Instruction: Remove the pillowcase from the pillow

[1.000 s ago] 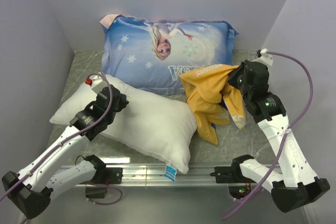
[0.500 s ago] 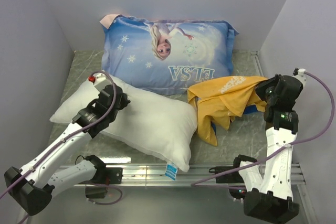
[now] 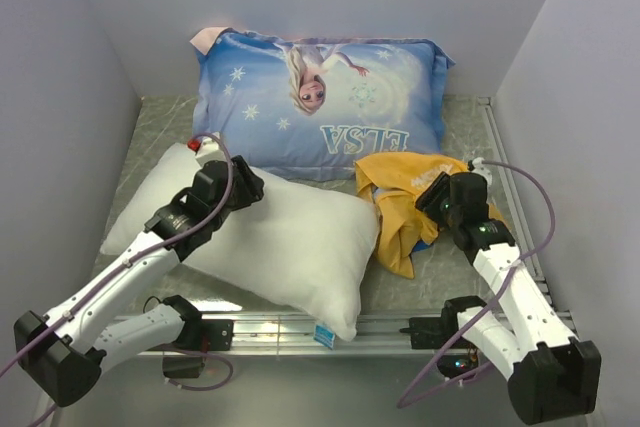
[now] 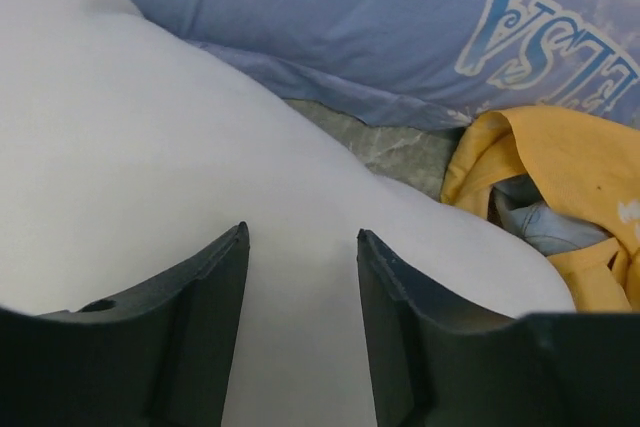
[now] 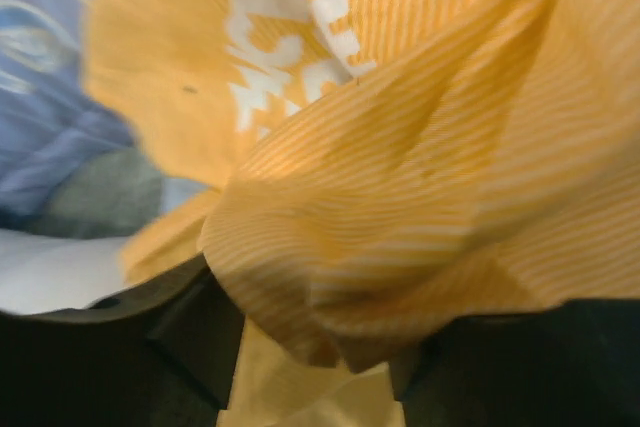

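Observation:
The plain white pillow lies bare across the left and middle of the table, filling much of the left wrist view. My left gripper hovers over its upper edge, jaws open, nothing between them. The yellow-orange pillowcase with white lettering lies crumpled off the pillow's right end, a blue bit showing inside it. My right gripper is at the heap's right side, jaws spread wide, with loose folds of the pillowcase draped over and between them.
A blue Elsa-printed pillow leans against the back wall just behind both items, its edge in the left wrist view. Grey walls close in left and right. A metal rail runs along the near edge.
Both grippers went from shut to open. The right arm swung the pillowcase right, then came back left and lower, letting the cloth slump into a heap. The left gripper shifted slightly forward on the pillow.

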`<move>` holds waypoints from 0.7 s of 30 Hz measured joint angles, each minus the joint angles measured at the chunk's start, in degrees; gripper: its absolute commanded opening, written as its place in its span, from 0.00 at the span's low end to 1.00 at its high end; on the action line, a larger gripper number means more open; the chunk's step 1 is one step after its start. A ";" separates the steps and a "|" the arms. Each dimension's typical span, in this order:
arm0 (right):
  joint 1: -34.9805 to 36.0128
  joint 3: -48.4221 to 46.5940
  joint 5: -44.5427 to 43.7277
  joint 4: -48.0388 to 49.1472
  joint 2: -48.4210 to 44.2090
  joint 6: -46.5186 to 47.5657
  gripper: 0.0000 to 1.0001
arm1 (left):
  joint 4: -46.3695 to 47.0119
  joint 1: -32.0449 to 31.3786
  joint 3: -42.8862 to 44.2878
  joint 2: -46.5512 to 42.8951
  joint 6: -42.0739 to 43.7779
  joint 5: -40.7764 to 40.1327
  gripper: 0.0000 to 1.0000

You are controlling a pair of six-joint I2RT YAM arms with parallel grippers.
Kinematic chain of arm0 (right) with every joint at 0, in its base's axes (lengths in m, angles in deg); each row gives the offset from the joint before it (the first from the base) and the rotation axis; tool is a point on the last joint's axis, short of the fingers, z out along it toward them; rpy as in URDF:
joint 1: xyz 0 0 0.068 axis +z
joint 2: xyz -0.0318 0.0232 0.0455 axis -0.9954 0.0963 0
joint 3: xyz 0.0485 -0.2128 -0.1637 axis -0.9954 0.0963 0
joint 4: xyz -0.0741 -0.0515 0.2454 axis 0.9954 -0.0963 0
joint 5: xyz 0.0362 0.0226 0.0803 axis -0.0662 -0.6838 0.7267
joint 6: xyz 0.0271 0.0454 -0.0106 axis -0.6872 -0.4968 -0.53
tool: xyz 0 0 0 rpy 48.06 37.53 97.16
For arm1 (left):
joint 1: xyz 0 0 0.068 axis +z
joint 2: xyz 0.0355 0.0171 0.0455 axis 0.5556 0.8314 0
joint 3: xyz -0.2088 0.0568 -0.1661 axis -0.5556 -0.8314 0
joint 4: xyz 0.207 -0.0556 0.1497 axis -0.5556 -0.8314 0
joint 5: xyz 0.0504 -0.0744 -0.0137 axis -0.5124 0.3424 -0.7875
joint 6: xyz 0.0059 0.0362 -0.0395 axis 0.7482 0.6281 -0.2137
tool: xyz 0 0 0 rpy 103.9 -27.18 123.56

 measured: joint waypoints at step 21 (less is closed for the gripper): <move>30.38 -20.72 -20.41 -6.86 -5.49 5.99 1.00 | -6.60 -0.09 10.45 -6.58 9.60 3.48 0.99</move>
